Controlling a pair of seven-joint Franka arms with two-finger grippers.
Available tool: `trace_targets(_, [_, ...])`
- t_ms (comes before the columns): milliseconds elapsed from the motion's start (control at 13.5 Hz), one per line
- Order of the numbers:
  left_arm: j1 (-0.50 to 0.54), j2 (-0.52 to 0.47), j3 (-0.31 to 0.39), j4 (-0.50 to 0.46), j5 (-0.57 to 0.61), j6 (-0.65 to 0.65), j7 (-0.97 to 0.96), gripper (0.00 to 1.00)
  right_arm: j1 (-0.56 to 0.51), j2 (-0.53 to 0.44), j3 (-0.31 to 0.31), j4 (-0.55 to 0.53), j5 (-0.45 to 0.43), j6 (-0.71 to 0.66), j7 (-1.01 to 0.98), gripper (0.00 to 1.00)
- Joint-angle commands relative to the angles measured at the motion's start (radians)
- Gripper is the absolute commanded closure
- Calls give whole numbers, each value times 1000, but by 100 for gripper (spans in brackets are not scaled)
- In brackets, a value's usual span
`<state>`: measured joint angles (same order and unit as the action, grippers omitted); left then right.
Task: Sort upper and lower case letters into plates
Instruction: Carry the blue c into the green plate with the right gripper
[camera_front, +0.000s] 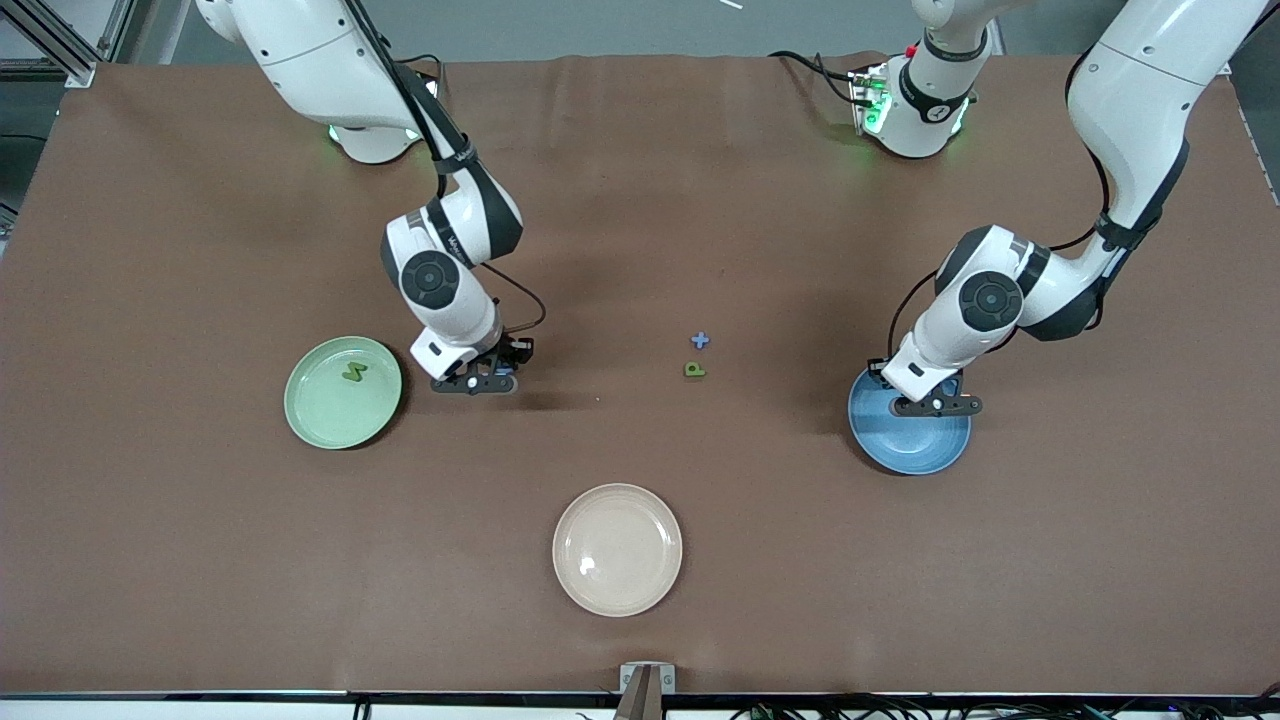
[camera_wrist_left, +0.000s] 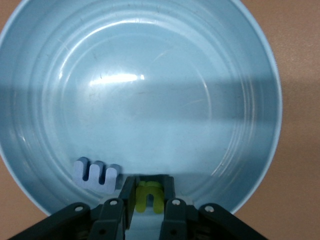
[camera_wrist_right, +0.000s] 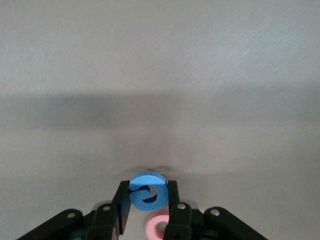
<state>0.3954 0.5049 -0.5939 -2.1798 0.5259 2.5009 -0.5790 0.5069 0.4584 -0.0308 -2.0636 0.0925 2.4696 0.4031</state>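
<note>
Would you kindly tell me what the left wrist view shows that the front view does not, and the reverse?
Only the left wrist view shows the yellow-green letter pinched in the left pincer, and a pale blue m lying in the blue plate.

Only the front view shows the green plate holding a green letter, the cream plate, the blue cross-like t, the green p and the right pincer.

Both show the blue plate with the left pincer over it.

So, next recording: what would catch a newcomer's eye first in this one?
Both arms are busy at once. The left gripper is shut on a yellow-green letter over the blue plate, where a pale blue letter already lies. The right gripper pinches a blue letter low over the table beside the green plate, with a pink letter just under it.
</note>
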Motion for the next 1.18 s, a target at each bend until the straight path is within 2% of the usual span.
trace_targets(0, [11, -5, -4, -6, 23, 18, -12, 82, -169, -93, 15, 16, 1, -137, -209, 100])
trace_targets(74, [14, -8, -4, -3, 25, 18, -12, 68, -217, -108, 14, 25, 1, -185, -296, 100])
trace_targets(148, [23, -12, -6, 2, 25, 18, -2, 49, -261, -116, 12, 34, 1, -219, -364, 100])
trace_targets(222, [31, -20, -10, 6, 26, 13, -2, 36, -309, -118, 12, 36, 1, -234, -432, 100])
trace_targets(443, [33, -39, -36, 41, 16, 1, -8, 24, -404, -104, 11, 26, 1, -224, -558, 100])
trace_targets(591, [33, -42, -78, 84, 12, -57, -13, 3, -412, -77, 12, 17, 3, -186, -564, 100])
trace_targets(665, [33, -43, -105, 104, 9, -103, -24, 0, -409, -64, 14, -1, 7, -155, -558, 100])
trace_targets(886, [5, -29, -193, 172, -7, -203, -164, 0, -409, -27, 15, -26, 13, -86, -558, 100])
trace_targets(1108, [-111, 24, -207, 242, -43, -204, -261, 0, -407, -7, 17, -26, 13, -84, -558, 98])
